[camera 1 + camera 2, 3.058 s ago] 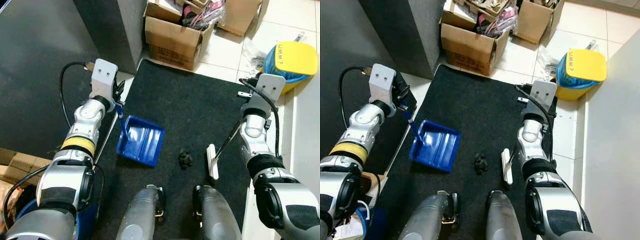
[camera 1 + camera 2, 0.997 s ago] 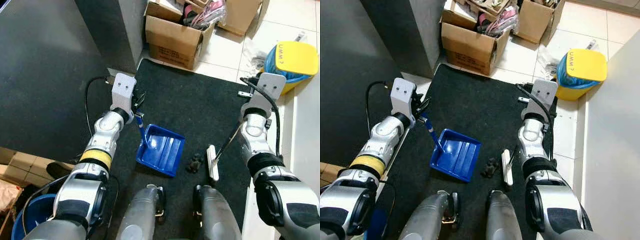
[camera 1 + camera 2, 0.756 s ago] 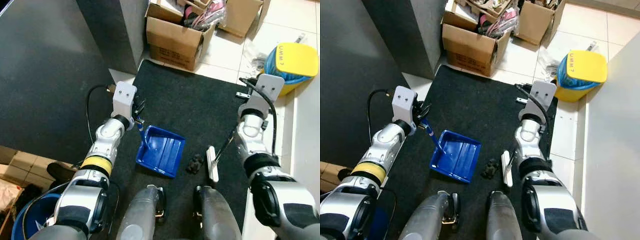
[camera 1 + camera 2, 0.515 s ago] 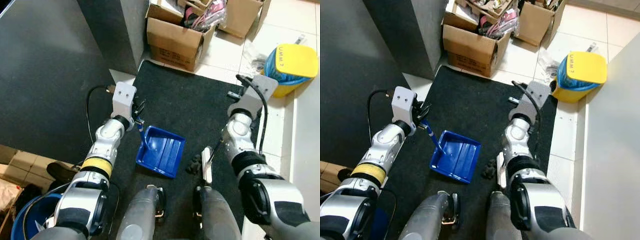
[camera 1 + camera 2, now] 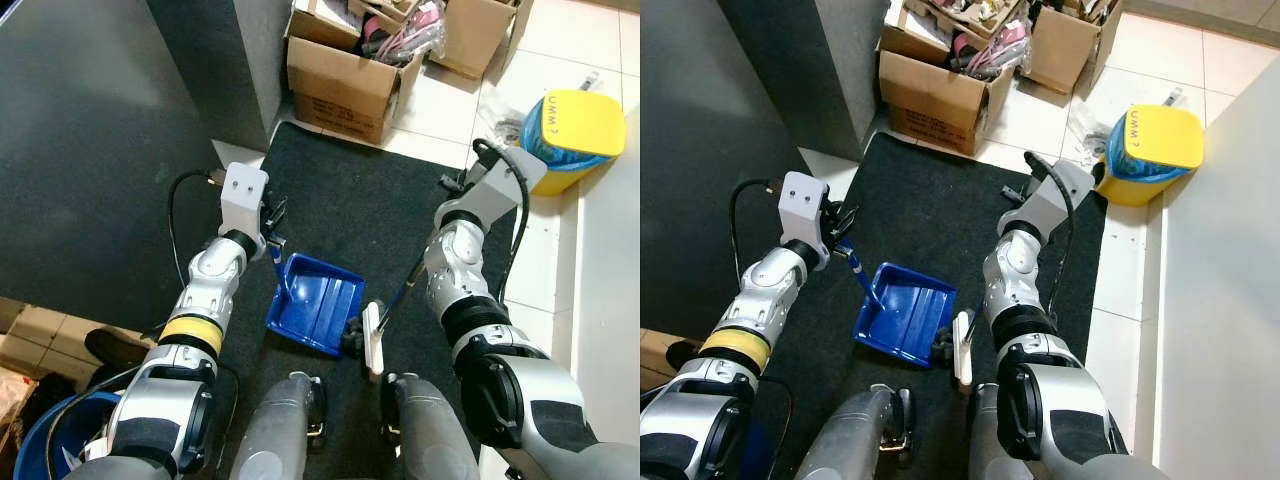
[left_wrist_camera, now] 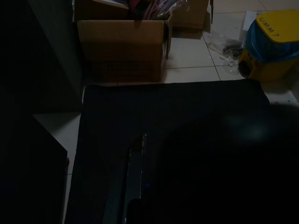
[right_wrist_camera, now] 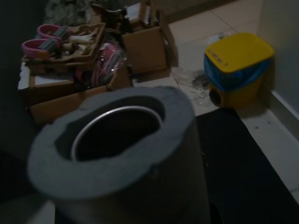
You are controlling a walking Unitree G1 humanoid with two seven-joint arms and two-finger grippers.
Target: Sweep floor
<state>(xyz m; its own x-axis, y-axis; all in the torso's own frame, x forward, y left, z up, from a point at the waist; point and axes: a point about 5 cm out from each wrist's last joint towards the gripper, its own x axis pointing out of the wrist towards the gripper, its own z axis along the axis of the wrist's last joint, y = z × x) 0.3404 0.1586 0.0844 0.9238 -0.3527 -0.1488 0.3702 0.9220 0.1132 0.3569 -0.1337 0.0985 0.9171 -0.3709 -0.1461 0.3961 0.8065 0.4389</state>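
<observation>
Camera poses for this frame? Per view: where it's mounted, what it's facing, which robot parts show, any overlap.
Left eye view: on the head, looking down at the black mat, blue dustpan and white brush; both silver arms and the legs show.
Right eye view: the stereo twin, same scene, shifted sideways.
Left wrist view: very dark, faces along the mat toward a cardboard box and the yellow bin.
Right wrist view: a grey tube end up close, boxes and bin behind.
Shared: the yellow bin and cardboard boxes appear in all four.
</observation>
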